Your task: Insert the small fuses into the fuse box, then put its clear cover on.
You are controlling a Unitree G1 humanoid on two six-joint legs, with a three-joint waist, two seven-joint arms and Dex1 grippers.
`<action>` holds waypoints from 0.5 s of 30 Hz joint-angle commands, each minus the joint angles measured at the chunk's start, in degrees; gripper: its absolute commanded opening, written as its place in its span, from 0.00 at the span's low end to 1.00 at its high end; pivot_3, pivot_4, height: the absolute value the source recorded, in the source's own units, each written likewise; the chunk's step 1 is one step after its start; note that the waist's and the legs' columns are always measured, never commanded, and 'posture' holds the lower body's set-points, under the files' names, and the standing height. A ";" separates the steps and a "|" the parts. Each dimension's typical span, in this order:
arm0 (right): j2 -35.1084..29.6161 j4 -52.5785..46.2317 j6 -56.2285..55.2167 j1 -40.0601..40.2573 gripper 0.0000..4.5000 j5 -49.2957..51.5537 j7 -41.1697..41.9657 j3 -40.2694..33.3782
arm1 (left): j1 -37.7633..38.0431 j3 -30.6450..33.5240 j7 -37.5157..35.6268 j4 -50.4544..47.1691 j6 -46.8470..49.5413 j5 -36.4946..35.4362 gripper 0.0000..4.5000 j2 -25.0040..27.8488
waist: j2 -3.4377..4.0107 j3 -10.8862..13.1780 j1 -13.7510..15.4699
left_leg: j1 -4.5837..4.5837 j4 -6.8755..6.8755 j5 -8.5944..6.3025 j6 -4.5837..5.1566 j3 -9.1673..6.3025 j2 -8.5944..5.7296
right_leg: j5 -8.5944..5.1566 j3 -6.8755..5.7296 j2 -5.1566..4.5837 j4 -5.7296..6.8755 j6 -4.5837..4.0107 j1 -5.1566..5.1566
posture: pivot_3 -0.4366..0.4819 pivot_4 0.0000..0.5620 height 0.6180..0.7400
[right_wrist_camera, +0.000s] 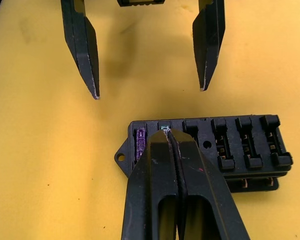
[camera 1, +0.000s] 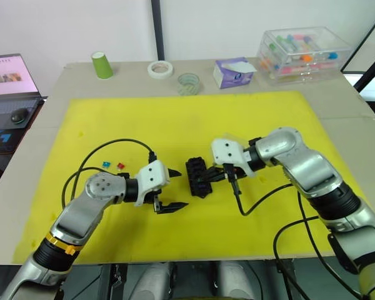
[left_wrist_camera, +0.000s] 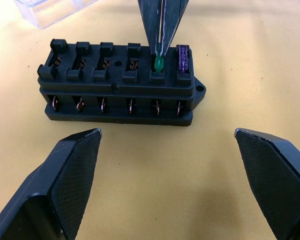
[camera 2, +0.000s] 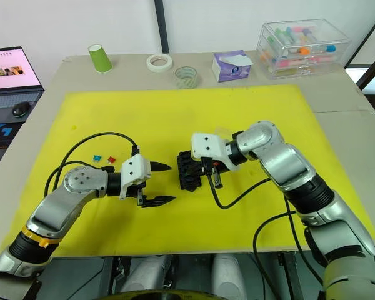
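Left wrist view — fuse box (left_wrist_camera: 121, 85), unlabelled

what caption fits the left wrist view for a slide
Right tool presses a green fuse into the fuse box beside a purple fuse.

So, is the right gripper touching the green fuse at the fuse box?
Touching. In the left wrist view the right gripper, its fingers shut, pinches the top of the green fuse, which sits in a slot of the fuse box.

Table (camera 1: 62, 78) under yellow mat (camera 1: 175, 119)
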 commanded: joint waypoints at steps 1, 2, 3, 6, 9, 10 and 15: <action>-0.42 1.32 -1.90 1.03 0.00 -3.28 0.23 2.63 | -0.71 1.22 0.06 -0.70 -0.90 -0.04 1.00 0.39 | 0.00 0.00 0.01 | 0.00 0.00 0.00 0.00 0.00 0.00 | 0.00 0.00 0.00 0.00 0.00 0.00 | 0.48 0.27 1.00; -0.55 1.73 -2.40 1.14 0.00 -3.86 0.23 3.01 | -0.70 1.20 0.09 -0.75 -0.87 -0.04 1.00 0.38 | 0.00 0.00 0.01 | 0.00 0.00 0.00 0.00 0.00 0.00 | 0.00 0.00 0.00 0.00 0.00 0.01 | 0.48 0.27 1.00; -0.60 2.12 -2.65 1.21 0.00 -4.40 0.24 3.36 | -0.68 1.20 0.12 -0.80 -0.83 -0.05 1.00 0.36 | 0.00 0.00 0.01 | 0.01 0.00 0.00 0.00 0.00 0.00 | 0.00 0.00 0.00 0.00 0.00 0.01 | 0.48 0.27 1.00; -0.66 3.38 -3.57 1.18 0.00 -5.80 0.23 4.17 | -0.73 1.21 0.22 -0.78 -0.81 -0.05 1.00 0.28 | 0.00 -0.01 0.02 | 0.03 0.00 0.00 0.00 -0.01 0.00 | 0.00 0.00 0.00 0.00 0.00 0.04 | 0.48 0.27 1.00; -0.84 4.73 -4.12 0.96 0.00 -7.12 0.16 4.77 | -0.75 1.21 0.30 -0.75 -0.80 -0.02 1.00 0.24 | 0.00 -0.01 0.04 | 0.11 0.00 0.00 0.00 -0.02 0.00 | 0.00 0.00 0.00 -0.02 0.00 0.14 | 0.48 0.27 1.00; -0.93 5.14 -4.06 0.93 0.00 -7.46 0.20 4.93 | -0.71 1.23 0.32 -0.79 -0.81 -0.01 1.00 0.27 | 0.00 -0.01 0.05 | 0.17 0.00 0.00 0.00 -0.04 0.00 | 0.00 0.00 0.01 -0.04 0.00 0.19 | 0.48 0.27 1.00; -1.43 6.36 -5.04 0.93 0.00 -7.97 0.63 4.99 | -0.48 1.50 0.30 -1.06 -0.74 -0.12 1.00 0.56 | -0.02 -0.03 0.29 | 0.86 -0.23 -0.01 0.02 -0.07 0.00 | 0.00 -0.02 0.01 -0.29 0.00 0.89 | 0.48 0.27 1.00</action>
